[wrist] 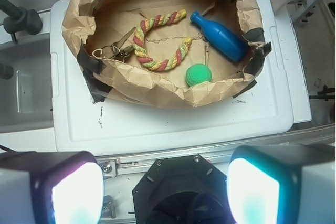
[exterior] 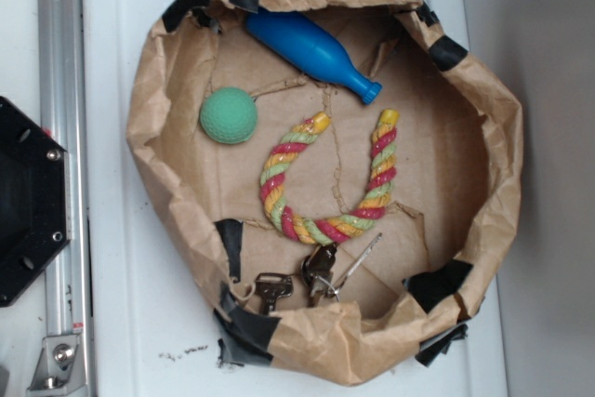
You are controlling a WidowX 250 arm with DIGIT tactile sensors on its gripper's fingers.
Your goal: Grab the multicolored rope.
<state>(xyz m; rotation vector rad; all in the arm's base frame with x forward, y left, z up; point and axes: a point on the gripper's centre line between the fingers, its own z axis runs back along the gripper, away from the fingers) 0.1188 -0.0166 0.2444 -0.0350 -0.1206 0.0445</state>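
Exterior view: thick twisted red, yellow and pale green multicolored rope (exterior: 327, 178) seen bent in U, yellow ends pointed toward 12 o'clock, lying inside crumpled brown paper basin (exterior: 493, 151) patched with black tape. Blue plastic bottle (exterior: 311, 51) lies at rope's 12 o'clock, apart from it; green dimpled ball (exterior: 228, 115) at 10 o'clock; metal key bunch (exterior: 316, 276) at 6 o'clock, just beside rope's bend. Basin carried on white tabletop (exterior: 139, 304). Wrist view: tool (wrist: 165, 184) held spread, nothing between pads (wrist: 79, 190), well clear of rope (wrist: 157, 38).
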